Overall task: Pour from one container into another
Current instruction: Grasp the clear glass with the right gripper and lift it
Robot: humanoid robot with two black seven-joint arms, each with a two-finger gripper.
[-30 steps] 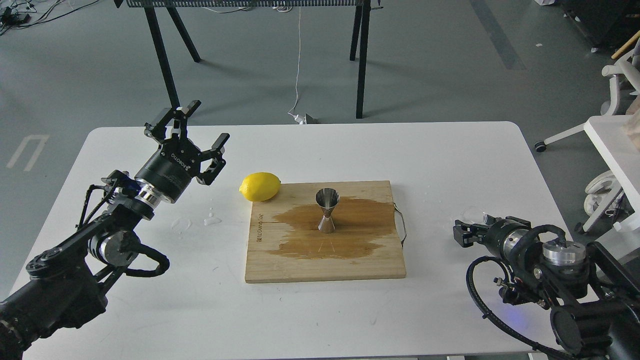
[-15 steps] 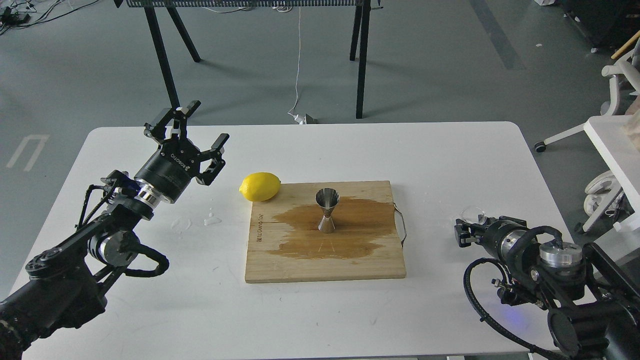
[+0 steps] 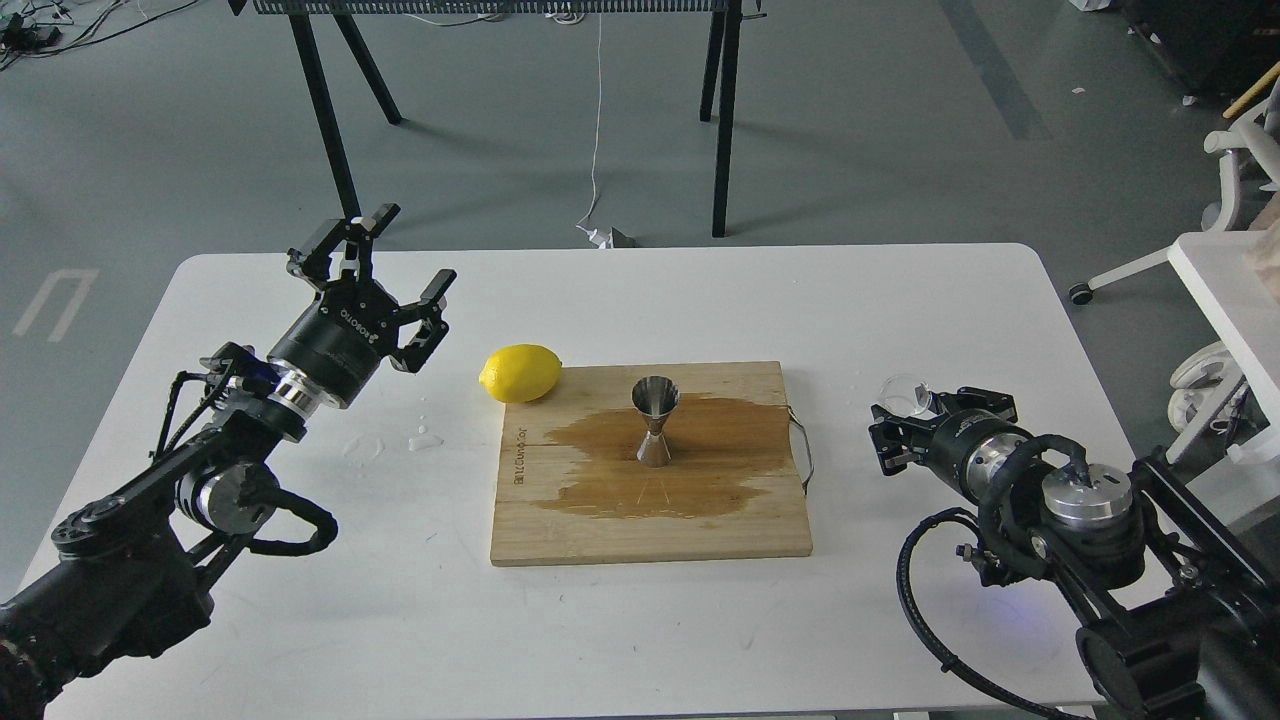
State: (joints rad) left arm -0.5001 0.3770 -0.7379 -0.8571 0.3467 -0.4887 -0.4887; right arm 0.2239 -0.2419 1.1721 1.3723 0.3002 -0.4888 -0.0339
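Note:
The steel jigger (image 3: 654, 420) stands upright in the middle of the wooden board (image 3: 560, 530), inside a dark wet patch. Right of the board, the small clear glass cup (image 3: 904, 392) sits between the fingers of my right gripper (image 3: 915, 418), which is shut on it just above the table. The cup looks slightly tilted, and its contents cannot be made out. My left gripper (image 3: 408, 250) hangs open and empty over the table's left side, up and left of the lemon.
A yellow lemon (image 3: 520, 373) lies against the board's far-left corner. Water drops (image 3: 424, 437) spot the white table (image 3: 640, 300) left of the board. A wire handle (image 3: 803, 455) sticks out of the board's right edge. A white side table (image 3: 1225, 290) stands at the right.
My right gripper has moved left and away from me with the glass cup, closer to the board's right edge. The left arm has barely moved.

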